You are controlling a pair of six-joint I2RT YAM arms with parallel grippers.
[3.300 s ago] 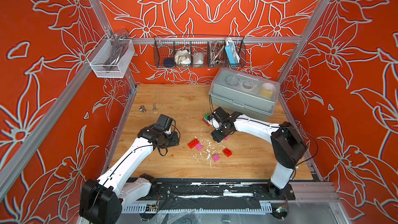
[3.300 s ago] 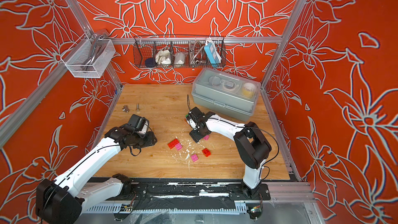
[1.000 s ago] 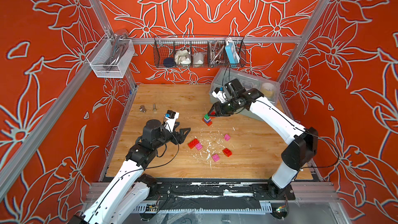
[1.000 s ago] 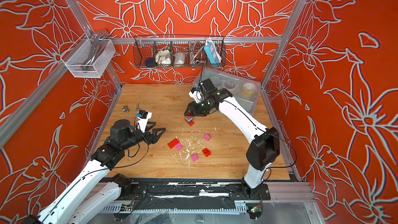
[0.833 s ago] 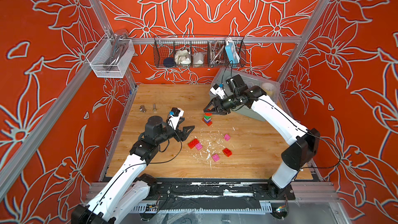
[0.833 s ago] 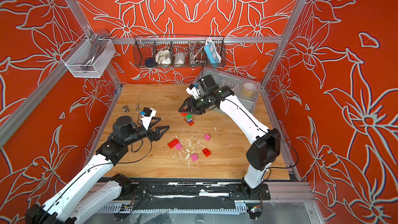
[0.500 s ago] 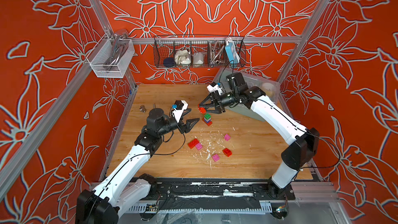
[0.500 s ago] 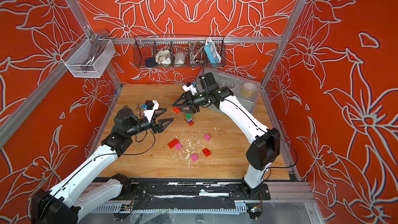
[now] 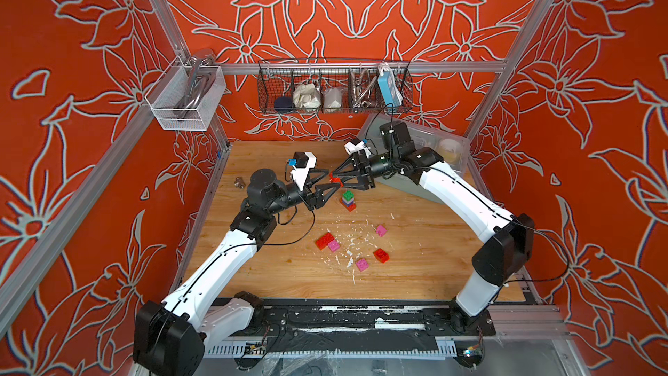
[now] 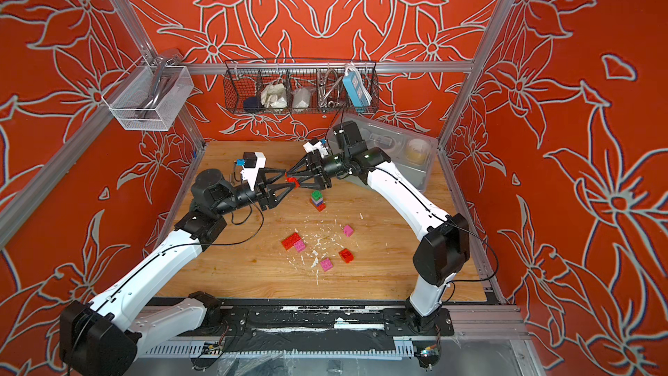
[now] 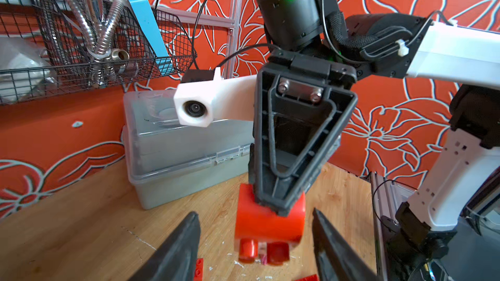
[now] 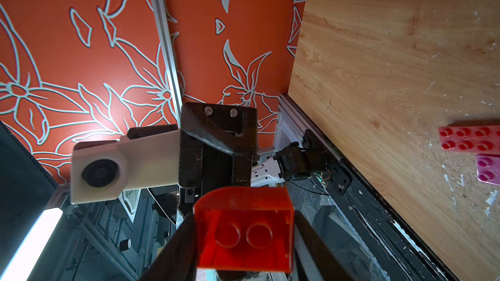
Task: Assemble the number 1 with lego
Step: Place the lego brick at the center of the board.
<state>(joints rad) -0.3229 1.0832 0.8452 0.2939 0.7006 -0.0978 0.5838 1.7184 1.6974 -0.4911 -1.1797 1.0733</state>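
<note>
The right gripper (image 12: 244, 241) clamped a red lego brick (image 11: 267, 225) in mid-air, squarely between the parted, untouching jaws of the left gripper (image 11: 254, 212).

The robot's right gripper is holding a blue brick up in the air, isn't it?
No, the brick is red, not blue; the right wrist view shows it clearly. The right gripper does hold it up in the air.
</note>
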